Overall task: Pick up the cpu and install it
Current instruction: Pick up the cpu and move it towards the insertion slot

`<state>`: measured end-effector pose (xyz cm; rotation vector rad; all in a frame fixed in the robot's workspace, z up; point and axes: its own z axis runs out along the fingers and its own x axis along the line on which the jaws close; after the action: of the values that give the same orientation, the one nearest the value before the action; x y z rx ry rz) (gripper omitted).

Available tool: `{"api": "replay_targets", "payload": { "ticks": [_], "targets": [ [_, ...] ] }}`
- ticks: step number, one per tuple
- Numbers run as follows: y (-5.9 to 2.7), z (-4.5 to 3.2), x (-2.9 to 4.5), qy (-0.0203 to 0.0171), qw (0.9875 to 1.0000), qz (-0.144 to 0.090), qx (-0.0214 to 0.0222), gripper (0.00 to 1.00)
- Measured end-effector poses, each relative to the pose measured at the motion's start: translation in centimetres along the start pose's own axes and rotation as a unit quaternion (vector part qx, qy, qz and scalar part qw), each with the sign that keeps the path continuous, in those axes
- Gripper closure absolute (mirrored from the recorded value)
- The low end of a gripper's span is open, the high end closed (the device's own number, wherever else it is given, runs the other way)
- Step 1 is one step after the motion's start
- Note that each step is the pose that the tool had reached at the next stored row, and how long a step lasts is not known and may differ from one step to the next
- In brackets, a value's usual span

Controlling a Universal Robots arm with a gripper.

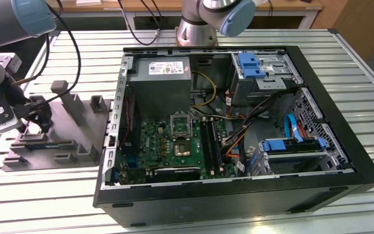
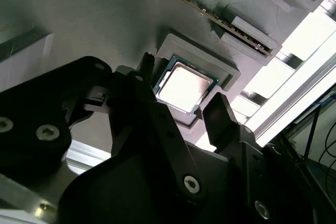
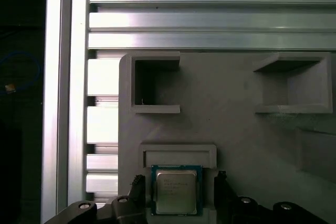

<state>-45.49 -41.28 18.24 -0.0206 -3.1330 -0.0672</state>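
Your black two-finger gripper (image 2: 181,82) hangs over the large grey moulded plastic holder (image 3: 226,124), with its jaws spread to straddle the small square silvery-topped cpu (image 3: 176,191). The cpu lies flat in a shallow recess directly between the fingertips. A narrow gap shows at each side edge. Just beyond the cpu, a low raised lip (image 3: 178,153) borders the recess.

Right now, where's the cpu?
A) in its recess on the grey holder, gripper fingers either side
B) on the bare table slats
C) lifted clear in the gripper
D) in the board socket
A: in the first wrist view the cpu lies flat in a recess of the grey holder, with the open gripper straddling it.
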Motion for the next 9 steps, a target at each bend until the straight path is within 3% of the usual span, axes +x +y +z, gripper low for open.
{"api": "replay_targets", "payload": {
  "ticks": [1,9],
  "targets": [
    [0.0,0.0,0.0,0.0,1.0,0.0,0.0,0.38],
    [0.0,-0.03,0.08,0.0,1.0,0.0,0.0,0.38]
  ]
}}
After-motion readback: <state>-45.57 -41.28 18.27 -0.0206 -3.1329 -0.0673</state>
